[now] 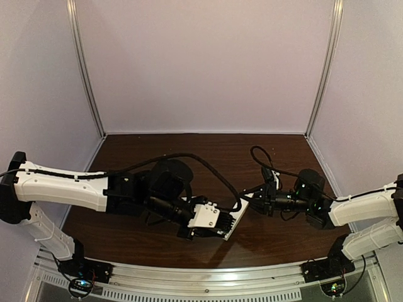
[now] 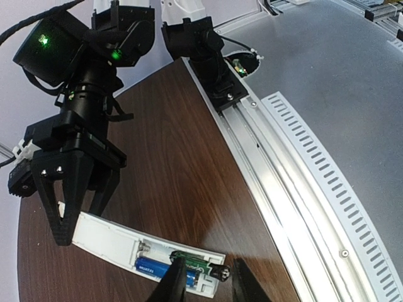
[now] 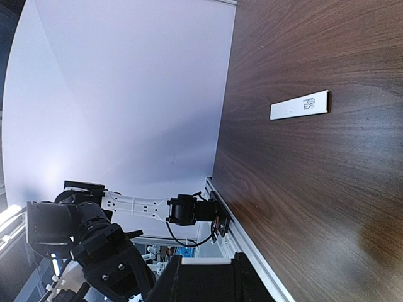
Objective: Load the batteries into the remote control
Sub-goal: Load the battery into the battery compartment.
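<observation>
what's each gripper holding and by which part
The right gripper clamps the remote control at its closed end; the left gripper straddles its other end, grip unclear.

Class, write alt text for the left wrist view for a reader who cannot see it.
A slim white plastic remote control over a dark wooden table has a blue-wrapped battery in its open recess. The right gripper brackets its far end; the left gripper hovers at the near end.
</observation>
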You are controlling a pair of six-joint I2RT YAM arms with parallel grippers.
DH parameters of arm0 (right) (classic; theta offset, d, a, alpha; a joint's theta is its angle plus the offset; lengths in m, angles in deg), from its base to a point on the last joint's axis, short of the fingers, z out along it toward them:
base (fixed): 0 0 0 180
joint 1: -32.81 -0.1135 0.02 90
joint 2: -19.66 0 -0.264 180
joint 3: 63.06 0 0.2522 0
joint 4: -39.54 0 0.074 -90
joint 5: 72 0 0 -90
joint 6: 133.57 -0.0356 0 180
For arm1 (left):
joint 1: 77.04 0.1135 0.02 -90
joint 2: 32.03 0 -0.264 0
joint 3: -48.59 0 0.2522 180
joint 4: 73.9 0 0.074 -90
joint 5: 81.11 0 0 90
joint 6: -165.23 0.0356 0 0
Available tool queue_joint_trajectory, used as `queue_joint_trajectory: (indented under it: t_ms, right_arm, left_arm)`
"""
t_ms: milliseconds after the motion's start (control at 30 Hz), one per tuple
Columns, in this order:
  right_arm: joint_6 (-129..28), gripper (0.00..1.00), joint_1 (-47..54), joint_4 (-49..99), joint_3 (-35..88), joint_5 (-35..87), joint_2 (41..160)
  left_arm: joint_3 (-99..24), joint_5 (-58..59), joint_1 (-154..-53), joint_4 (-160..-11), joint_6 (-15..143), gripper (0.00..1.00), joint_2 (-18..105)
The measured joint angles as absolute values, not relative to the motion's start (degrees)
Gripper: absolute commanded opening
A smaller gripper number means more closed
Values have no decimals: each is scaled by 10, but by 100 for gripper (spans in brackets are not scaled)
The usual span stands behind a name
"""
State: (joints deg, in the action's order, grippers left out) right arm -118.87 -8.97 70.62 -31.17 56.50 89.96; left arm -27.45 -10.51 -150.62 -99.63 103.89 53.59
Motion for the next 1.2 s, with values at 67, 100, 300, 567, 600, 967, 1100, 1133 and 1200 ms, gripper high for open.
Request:
queue_joint_trajectory:
  t_ms: [67, 100, 300, 567, 600, 967, 1100, 1133, 1200]
  right_arm:
    - [-1189, 0, -91, 708, -309, 566, 900]
    - [-1190, 0, -91, 711, -308, 566, 901]
    - [-1190, 0, -93, 715, -308, 567, 902]
    - [-1190, 0, -94, 715, -308, 568, 902]
    - [-1190, 0, -94, 715, -308, 568, 902]
    - [-1186, 0, -101, 714, -304, 568, 902]
    - [-1183, 0, -104, 710, -299, 568, 902]
    - [-1184, 0, -105, 710, -299, 568, 902]
    - [-1183, 0, -106, 710, -297, 567, 902]
  left_arm:
    - [-274, -112, -1507, -997, 1043, 25, 536]
    - [-274, -115, -1507, -997, 1044, 25, 536]
    - [-276, -120, -1510, -998, 1050, 23, 544]
    - [-278, -115, -1511, -999, 1053, 18, 556]
    - [-278, -113, -1511, -999, 1053, 18, 558]
    - [-287, -91, -1511, -999, 1051, 10, 571]
    - [-290, -87, -1511, -997, 1049, 9, 573]
    - [-292, -85, -1511, -997, 1048, 8, 574]
    - [-294, -84, -1511, -997, 1047, 7, 576]
